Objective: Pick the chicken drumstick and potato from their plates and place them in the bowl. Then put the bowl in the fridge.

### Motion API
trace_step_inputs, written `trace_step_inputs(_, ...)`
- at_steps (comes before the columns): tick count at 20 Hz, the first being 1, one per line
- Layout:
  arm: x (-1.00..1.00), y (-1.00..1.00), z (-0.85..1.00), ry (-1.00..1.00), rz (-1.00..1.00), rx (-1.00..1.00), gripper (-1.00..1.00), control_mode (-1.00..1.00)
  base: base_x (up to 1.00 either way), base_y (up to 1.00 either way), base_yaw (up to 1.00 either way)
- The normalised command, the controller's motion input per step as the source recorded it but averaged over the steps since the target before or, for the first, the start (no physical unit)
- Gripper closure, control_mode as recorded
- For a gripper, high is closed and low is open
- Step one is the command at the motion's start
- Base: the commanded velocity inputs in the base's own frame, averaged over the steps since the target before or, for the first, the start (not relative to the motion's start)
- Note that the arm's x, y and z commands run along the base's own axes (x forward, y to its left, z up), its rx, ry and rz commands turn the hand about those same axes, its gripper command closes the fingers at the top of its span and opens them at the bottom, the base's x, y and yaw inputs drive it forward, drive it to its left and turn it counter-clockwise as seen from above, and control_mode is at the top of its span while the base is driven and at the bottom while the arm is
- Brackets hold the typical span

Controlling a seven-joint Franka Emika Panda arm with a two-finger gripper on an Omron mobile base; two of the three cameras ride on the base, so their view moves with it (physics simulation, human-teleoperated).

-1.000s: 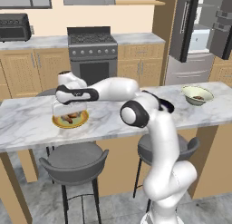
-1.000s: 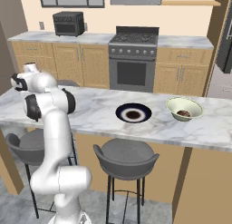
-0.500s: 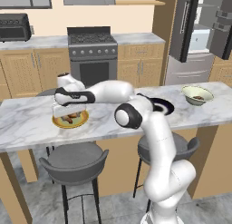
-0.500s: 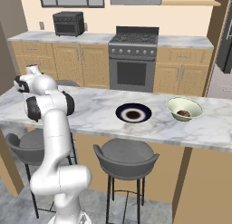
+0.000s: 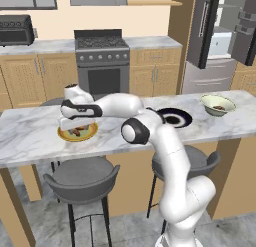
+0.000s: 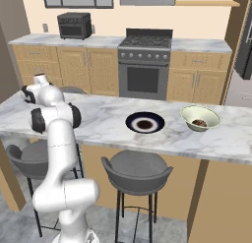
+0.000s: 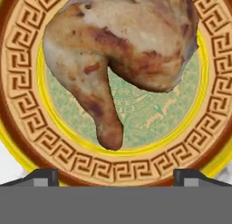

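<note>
no readable writing, just a key pattern on the yellow plate (image 7: 27, 128). gripper (image 7: 115, 175) spread wide, empty, hovering over the chicken drumstick (image 7: 122, 51) on that plate, frame centre; tips at bottom edge.

The marble counter (image 5: 30, 141) carries a yellow plate (image 5: 64, 136), a dark plate (image 6: 158, 122) and a bowl (image 6: 210, 118).

Drumstick (image 7: 122, 51) unobstructed (plate (image 7: 149, 114) apparently bare).

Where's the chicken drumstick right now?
The golden-brown roasted chicken drumstick lies on the round golden-yellow plate at the left of the marble island counter, directly under the open end effector.
</note>
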Motion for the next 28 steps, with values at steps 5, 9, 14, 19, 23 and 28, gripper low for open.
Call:
trace_step_inputs(5, 0.29, 0.17, -0.13, 0.0, 0.0, 0.0, -1.0, -1.0, 0.0, 0.0, 0.0)
trace_step_inputs(9, 0.33, 0.25, -0.18, 0.0, 0.0, 0.02, -1.0, -1.0, 0.0, 0.0, 0.0)
trace_step_inputs(14, 0.32, 0.15, -0.23, 0.0, 0.0, 0.03, -1.0, -1.0, 0.0, 0.0, 0.0)
trace_step_inputs(19, 0.17, 0.09, -0.17, 0.03, 0.0, 0.02, -1.0, -1.0, 0.0, 0.0, 0.0)
trace_step_inputs(23, 0.08, 0.1, -0.13, 0.06, 0.0, 0.0, 1.0, -1.0, 0.0, 0.0, 0.0)
trace_step_inputs(28, -0.12, 0.02, -0.04, 0.11, 0.0, 0.0, 1.0, -1.0, 0.0, 0.0, 0.0)
